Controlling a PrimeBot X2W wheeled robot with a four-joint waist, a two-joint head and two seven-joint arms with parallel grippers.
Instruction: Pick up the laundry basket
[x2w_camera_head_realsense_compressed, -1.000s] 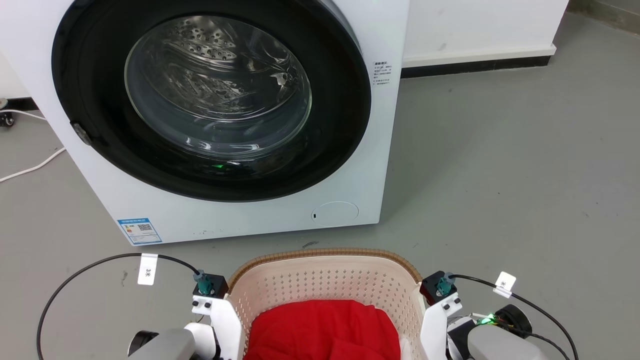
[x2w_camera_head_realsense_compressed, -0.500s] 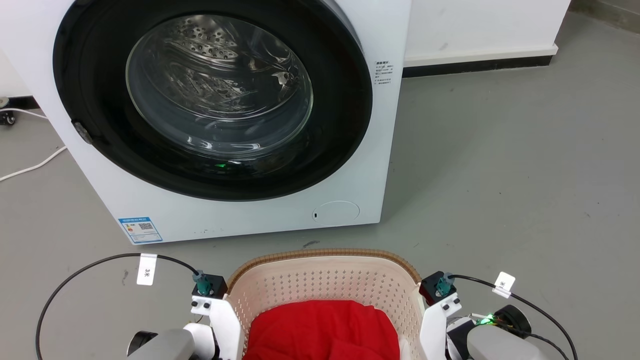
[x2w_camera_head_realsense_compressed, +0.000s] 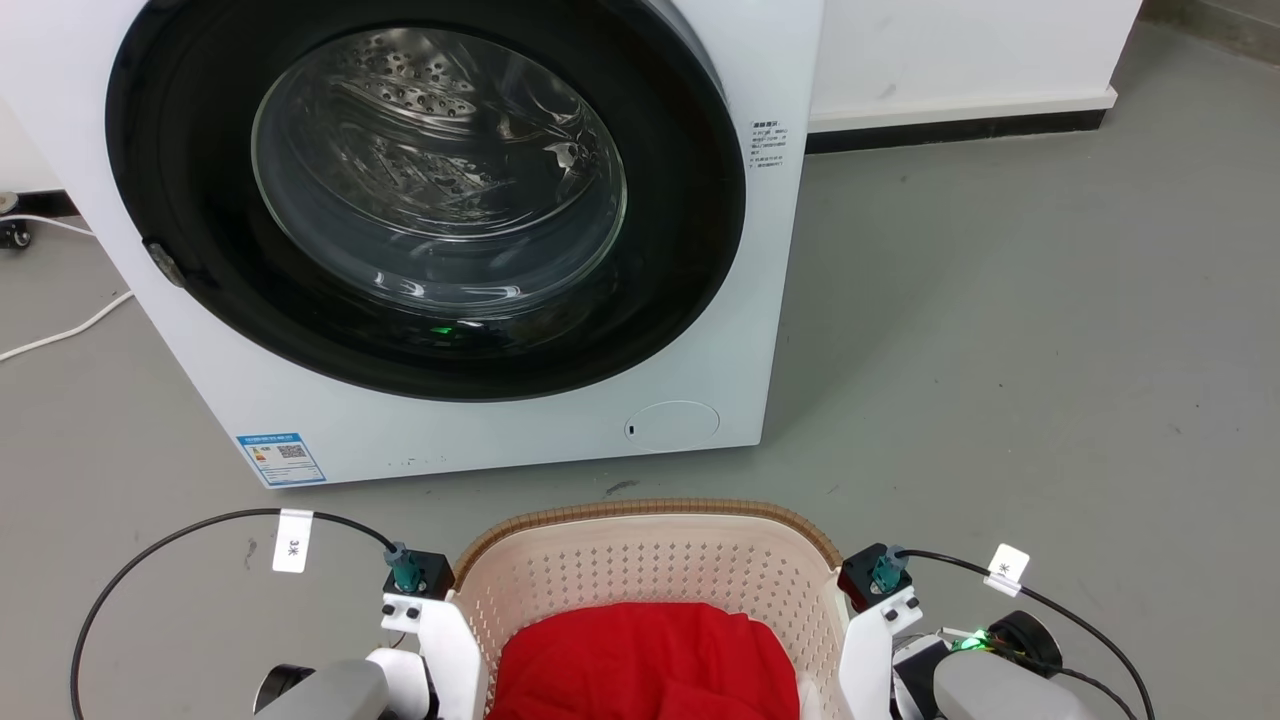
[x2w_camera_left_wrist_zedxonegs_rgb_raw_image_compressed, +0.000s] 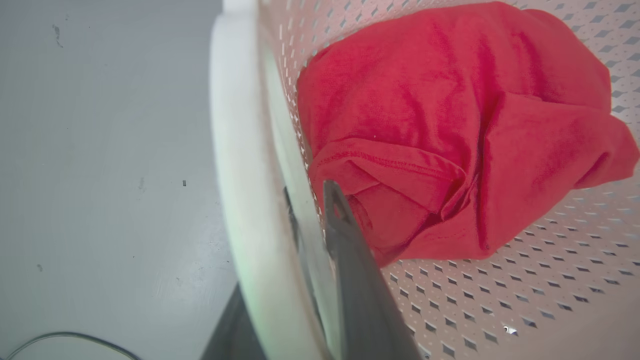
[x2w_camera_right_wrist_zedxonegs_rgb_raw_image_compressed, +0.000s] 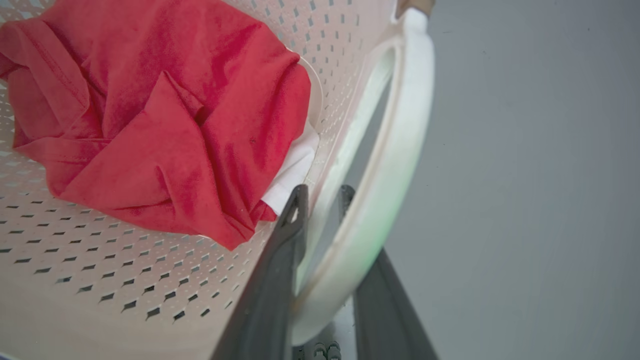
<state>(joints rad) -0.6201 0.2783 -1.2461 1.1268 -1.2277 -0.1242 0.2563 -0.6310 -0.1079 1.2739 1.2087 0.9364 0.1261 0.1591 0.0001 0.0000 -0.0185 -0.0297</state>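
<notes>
The small cream-white perforated plastic laundry basket (x2w_camera_head_realsense_compressed: 650, 512) with a brown woven-look rim is near and centred, in front of the white front-loading washing machine (x2w_camera_head_realsense_compressed: 500, 440), with a crumpled red cloth (x2w_camera_head_realsense_compressed: 640, 660) inside. The left gripper (x2w_camera_left_wrist_zedxonegs_rgb_raw_image_compressed: 310, 192), nearly closed, clamps the basket's left white handle (x2w_camera_left_wrist_zedxonegs_rgb_raw_image_compressed: 235, 150). The right gripper (x2w_camera_right_wrist_zedxonegs_rgb_raw_image_compressed: 323, 192) likewise clamps the right white handle (x2w_camera_right_wrist_zedxonegs_rgb_raw_image_compressed: 405, 125).

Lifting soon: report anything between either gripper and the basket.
Nothing visible does. On the basket, the left gripper closes around the left handle, the right gripper around the right handle. The red cloth lies inside.
</notes>
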